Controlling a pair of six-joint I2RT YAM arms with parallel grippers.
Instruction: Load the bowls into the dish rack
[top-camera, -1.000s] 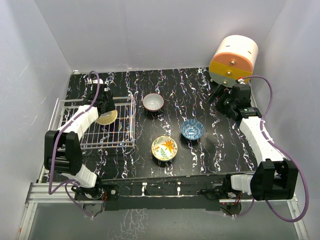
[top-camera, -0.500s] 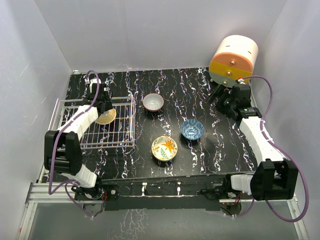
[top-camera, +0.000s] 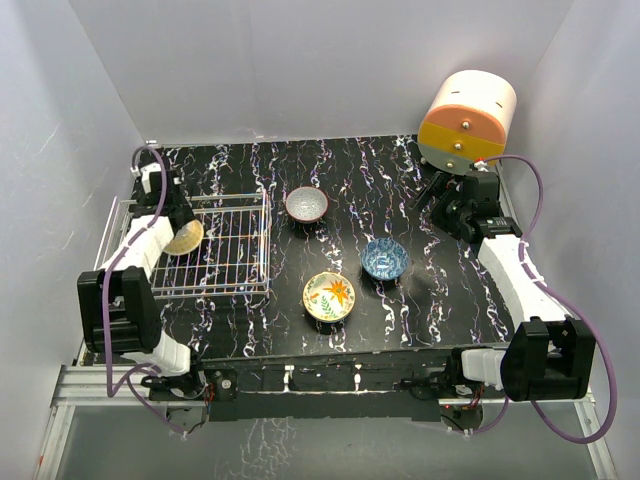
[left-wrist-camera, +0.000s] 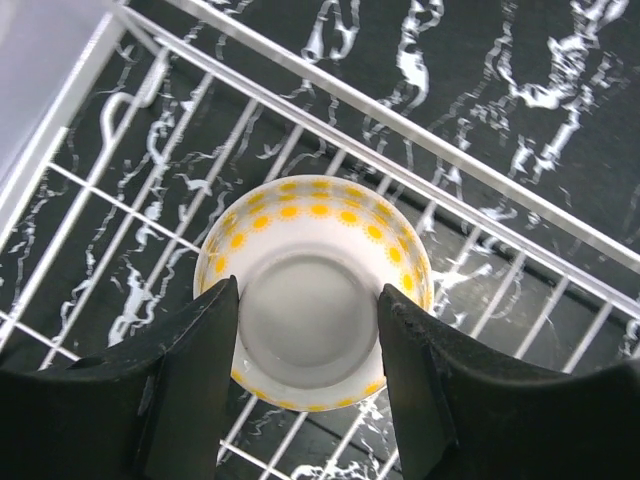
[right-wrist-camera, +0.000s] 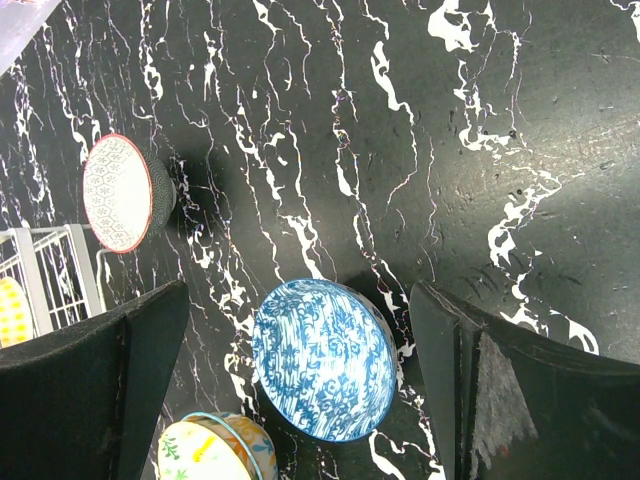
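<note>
- Reaching out from the near left corner, the left arm (top-camera: 140, 250) bends up at the elbow and stretches its forearm over the left part of the dish rack (top-camera: 266, 240).
- The left gripper (left-wrist-camera: 308, 300) is clamped on the yellow bowl (left-wrist-camera: 315, 210), one finger on each side. The wrist view shows the bowl's underside and foot ring facing the camera, with rack wires underneath. Can't tell whether it's touching the wires or not.
- The right arm (top-camera: 510, 265) runs along the right edge toward the far right corner. The right gripper (right-wrist-camera: 300, 300) hangs over the table with its fingers spread wide and nothing between them.
- The rack sits along the left edge of the table (top-camera: 420, 300), which is black with white marble veins.
- Three bowls sit out on the bare table. The grey bowl (top-camera: 306, 204) is just beside the rack's far right corner, the blue bowl (top-camera: 384, 259) is about mid-table, and the flower bowl (top-camera: 329, 297) is closer to the near edge.
- An orange-and-cream drawer unit (top-camera: 466, 120) sits in the far right corner, with plain white walls (top-camera: 300, 70) all around.
</note>
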